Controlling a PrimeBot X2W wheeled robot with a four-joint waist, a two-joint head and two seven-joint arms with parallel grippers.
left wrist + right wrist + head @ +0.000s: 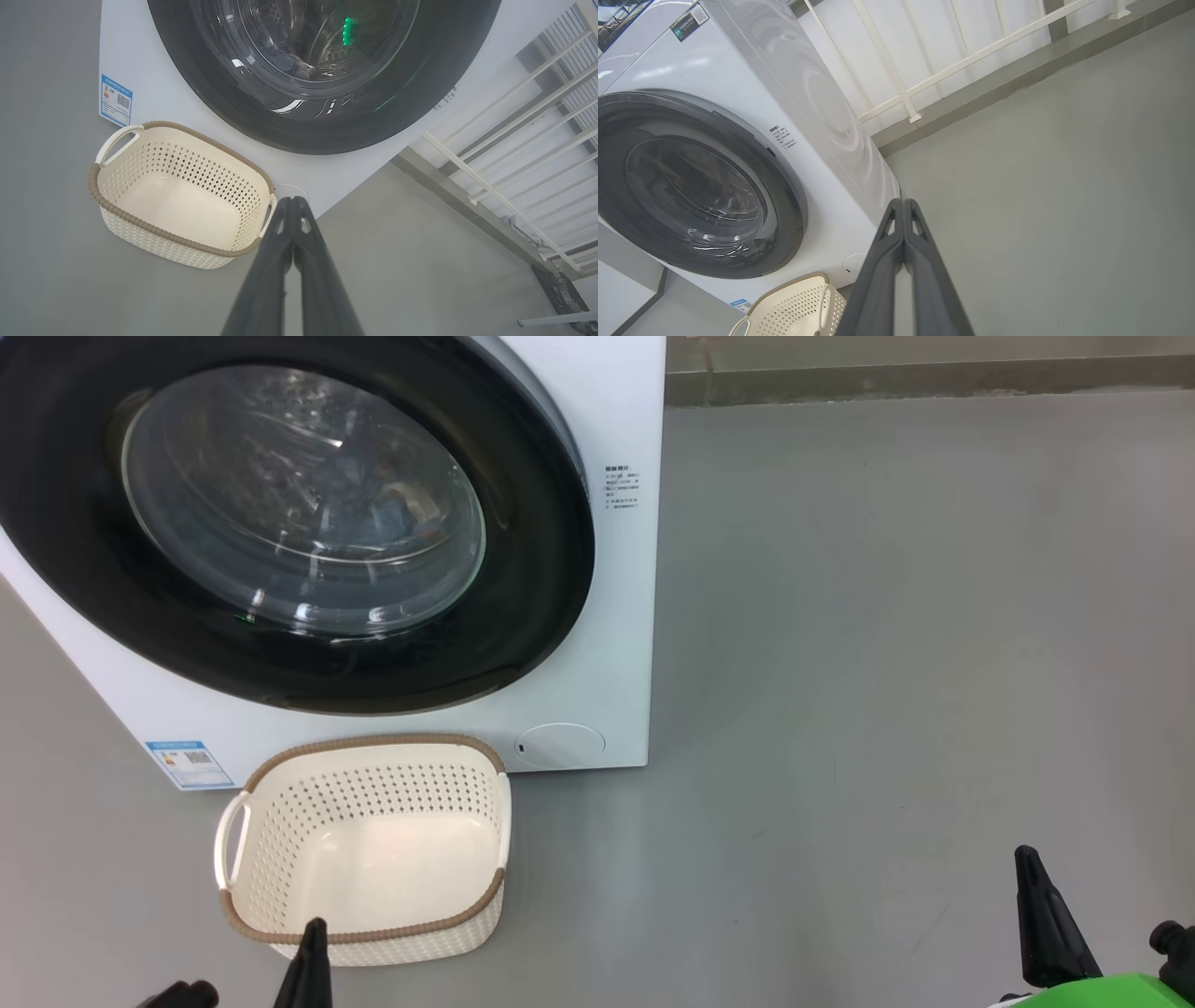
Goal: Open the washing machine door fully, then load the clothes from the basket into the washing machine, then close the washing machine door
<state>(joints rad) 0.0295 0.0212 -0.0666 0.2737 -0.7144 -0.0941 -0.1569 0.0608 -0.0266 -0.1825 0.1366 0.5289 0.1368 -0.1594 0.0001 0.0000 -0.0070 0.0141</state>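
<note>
The left hand (293, 207) sits at the head view's lower left, its two dark fingers pressed together, holding nothing. The right hand (903, 207) sits at the lower right, fingers likewise closed tip to tip, empty.

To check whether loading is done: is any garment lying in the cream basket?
No, the cream basket holds nothing; its bare floor and perforated walls show fully.

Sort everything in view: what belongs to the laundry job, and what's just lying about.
Belongs to the job:
washing machine
washing machine door, shut
clothes, seen behind the glass
basket, empty
left gripper and right gripper, both shut, holding nothing

Just about:
white railing
blue label sticker
round filter cover
grey floor
</note>
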